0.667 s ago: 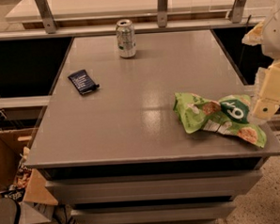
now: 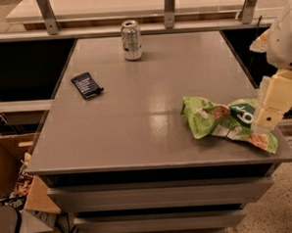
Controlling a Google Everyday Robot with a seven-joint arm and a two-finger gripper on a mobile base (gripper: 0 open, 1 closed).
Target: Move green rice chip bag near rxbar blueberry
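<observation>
The green rice chip bag lies crumpled near the table's front right corner, logo side up. The rxbar blueberry, a small dark navy wrapper with white text, lies flat at the table's left side, far from the bag. My gripper comes in from the right edge of the camera view. Its cream-coloured tip is well above the bag's right end, over the dark-green logo. It hides part of that end of the bag.
A silver-green drink can stands upright at the back centre of the grey table. A cardboard box with clutter sits on the floor at the left. A rail with metal posts runs behind the table.
My gripper has shifted slightly down and left, still well above the bag. The bag, bar and can have not moved.
</observation>
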